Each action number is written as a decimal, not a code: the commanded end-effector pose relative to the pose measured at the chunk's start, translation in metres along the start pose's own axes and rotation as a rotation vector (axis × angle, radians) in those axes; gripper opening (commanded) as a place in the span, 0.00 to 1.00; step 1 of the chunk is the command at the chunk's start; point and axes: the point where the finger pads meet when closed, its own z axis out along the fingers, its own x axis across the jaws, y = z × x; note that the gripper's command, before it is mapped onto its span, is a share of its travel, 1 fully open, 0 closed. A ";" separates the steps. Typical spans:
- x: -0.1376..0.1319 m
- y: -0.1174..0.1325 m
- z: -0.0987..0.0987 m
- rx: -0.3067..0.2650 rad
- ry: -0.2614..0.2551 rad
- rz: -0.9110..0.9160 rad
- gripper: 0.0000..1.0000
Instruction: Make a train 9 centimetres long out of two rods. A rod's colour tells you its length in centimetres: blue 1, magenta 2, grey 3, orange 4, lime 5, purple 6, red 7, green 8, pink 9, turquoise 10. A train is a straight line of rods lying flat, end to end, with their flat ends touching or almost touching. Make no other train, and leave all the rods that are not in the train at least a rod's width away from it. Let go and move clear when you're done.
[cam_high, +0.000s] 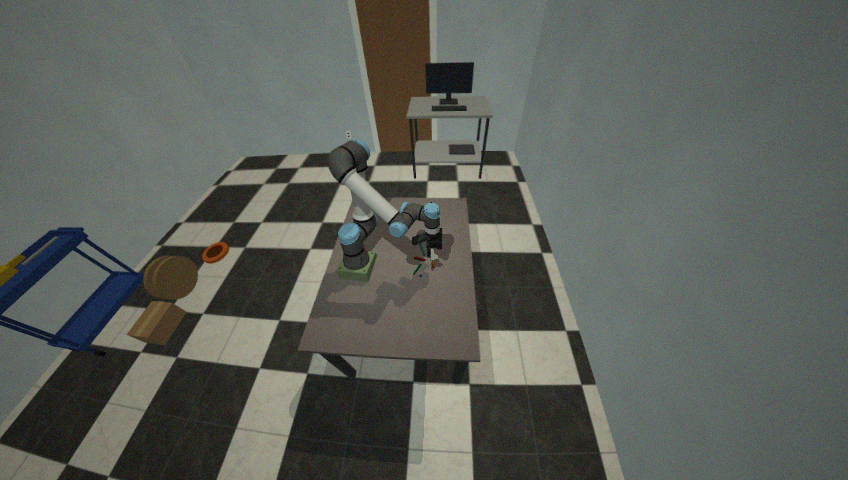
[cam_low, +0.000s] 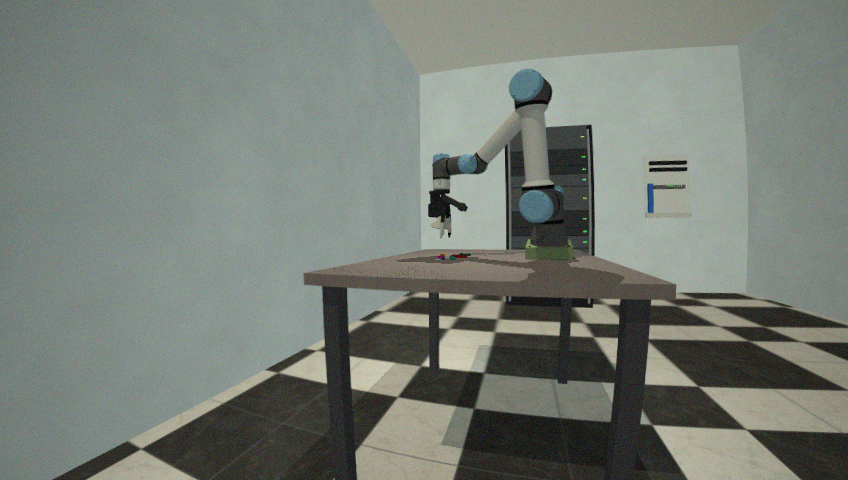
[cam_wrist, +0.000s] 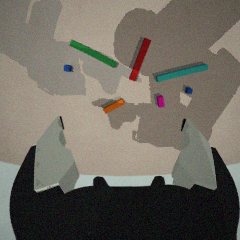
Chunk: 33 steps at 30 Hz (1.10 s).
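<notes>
- Brown tabletop (cam_wrist: 30, 130) under patchy shadows fills the wrist view, with seven rods scattered across it, none yet joined end to end.
- Far left sits a tiny blue rod (cam_wrist: 67, 68), alone, well apart from the rest.
- Next comes the long green rod (cam_wrist: 93, 53), lying on a slant, its right end near the red one but not touching it.
- Below, the short orange rod (cam_wrist: 114, 105) lies closest to the camera.
- Centre stage, the red rod (cam_wrist: 140, 59) runs steeply, almost upright in the frame.
- Right of it, the turquoise rod (cam_wrist: 181, 72) slants upward, with the stubby magenta rod (cam_wrist: 160, 100) just below its left end.
- A second blue rod (cam_wrist: 188, 90) sits just right of the magenta.
- Up above, the gripper (cam_wrist: 122, 150) hangs well off the table with its jaws spread wide and nothing between them.
- Step in hand, by my reading: surveying and choosing, nothing picked yet. Nine could be green plus blue, or red plus magenta; from the distant top view the rods are too small to confirm spacing.
- Next move calls for descending over one short rod, jaws aligned across its width, then placing it flush against its partner's flat end.
</notes>
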 end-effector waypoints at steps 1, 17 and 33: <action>0.000 0.000 0.000 -0.001 0.000 0.000 1.00; 0.000 0.000 0.000 -0.001 0.000 0.019 1.00; 0.001 -0.010 -0.001 -0.001 0.000 0.329 1.00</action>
